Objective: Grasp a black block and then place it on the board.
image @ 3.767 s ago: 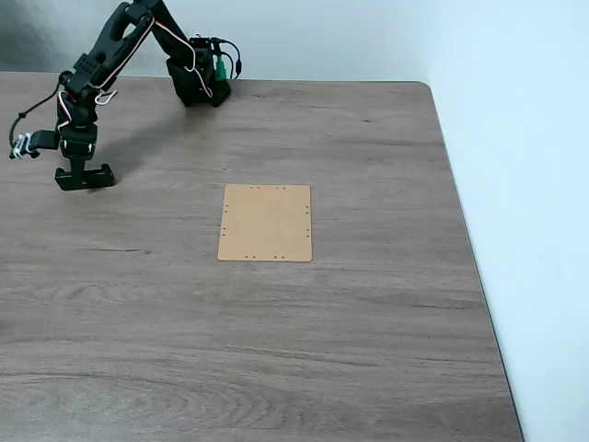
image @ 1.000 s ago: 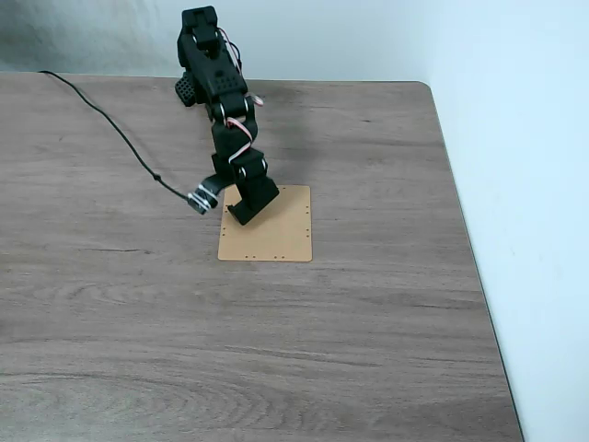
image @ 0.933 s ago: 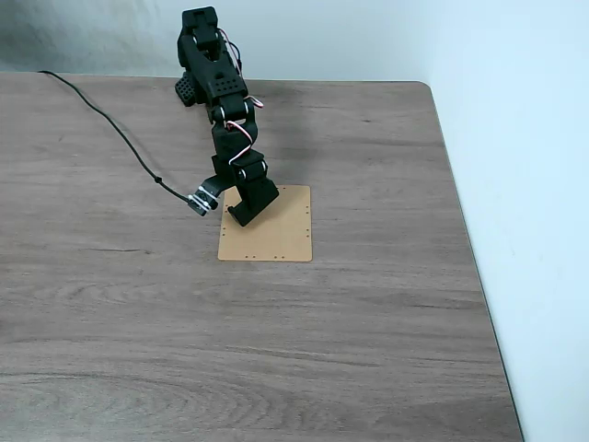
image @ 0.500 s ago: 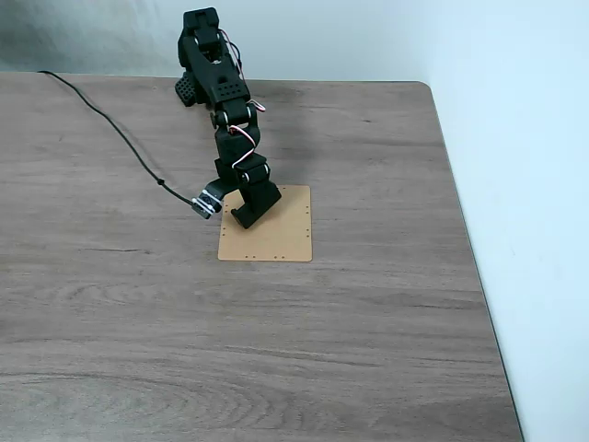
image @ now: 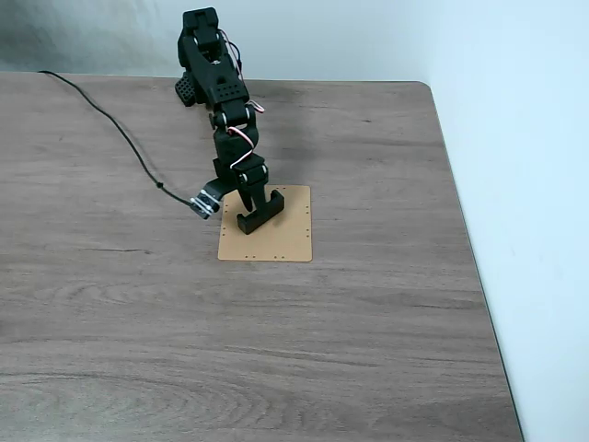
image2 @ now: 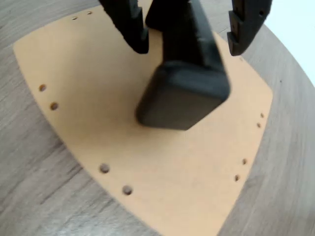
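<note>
Resting on the board, the black block sits between the gripper's spread fingers; withdrawing carelessly could nudge it.

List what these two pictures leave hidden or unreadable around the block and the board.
- Fixed view: the arm covers the board's upper left part.
- Wrist view: the black block is blurred; its far end is cut off by the top edge.
- Wrist view: the gripper's fingers run off the top edge.
- Both views: the block's underside, so full contact cannot be told.
</note>
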Controlling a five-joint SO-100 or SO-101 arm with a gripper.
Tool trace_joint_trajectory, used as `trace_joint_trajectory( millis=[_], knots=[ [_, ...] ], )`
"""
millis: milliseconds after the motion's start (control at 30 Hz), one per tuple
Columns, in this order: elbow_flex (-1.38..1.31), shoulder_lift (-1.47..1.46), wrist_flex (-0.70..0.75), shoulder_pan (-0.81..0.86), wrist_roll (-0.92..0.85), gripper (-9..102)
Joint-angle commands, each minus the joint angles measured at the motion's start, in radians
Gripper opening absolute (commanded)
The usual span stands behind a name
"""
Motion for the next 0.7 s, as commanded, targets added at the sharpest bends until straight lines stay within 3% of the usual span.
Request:
trace_joint_trajectory(
  millis=[0,400,533,667],
  knots=[
    [-0.005,0.094,0.011,-0.002,-0.032,22],
    [-0.026,0.288,0.051,0.040,-0.095,18],
    [0.146,0.499,0.040,0.100,-0.063,0],
    [0.410,0.726,-0.048,0.173,-0.011,0]
  ],
)
